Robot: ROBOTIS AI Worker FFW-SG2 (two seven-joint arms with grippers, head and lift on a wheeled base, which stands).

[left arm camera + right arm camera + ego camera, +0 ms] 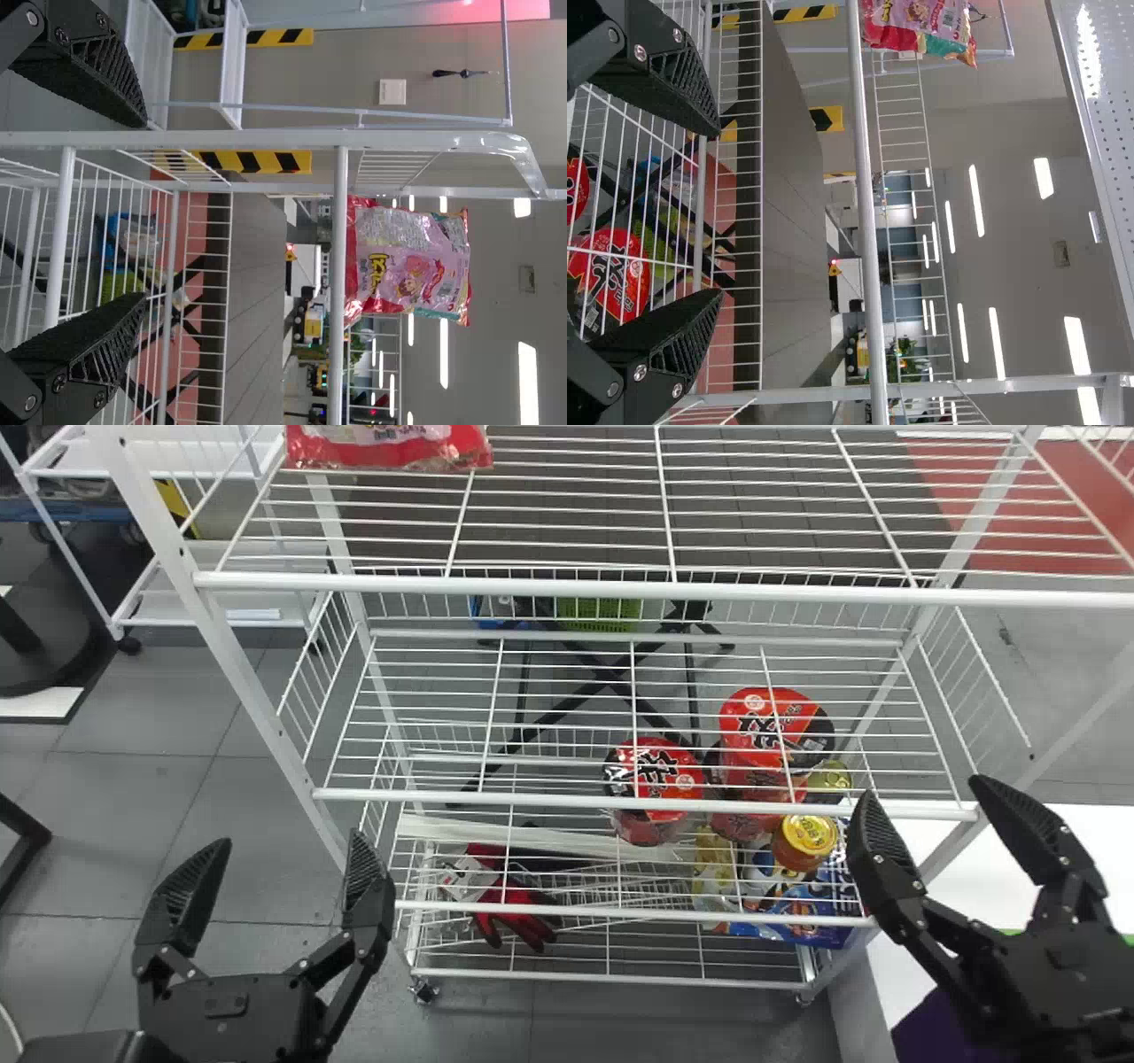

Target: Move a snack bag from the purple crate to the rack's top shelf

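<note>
Because the pink-and-red snack bag [385, 447] stands upright on the rack's top shelf [620, 588], at the upper left of the head view, the placing step looks finished. The left gripper [287, 841], lower left, and the right gripper [922, 786], toward the lower right, both have their fingers spread wide around nothing. A sliver of the purple crate [926, 1032] shows at the bottom right. What's called for next, I'd judge, is backing both arms off without knocking the bag or catching the rack's wires.
</note>
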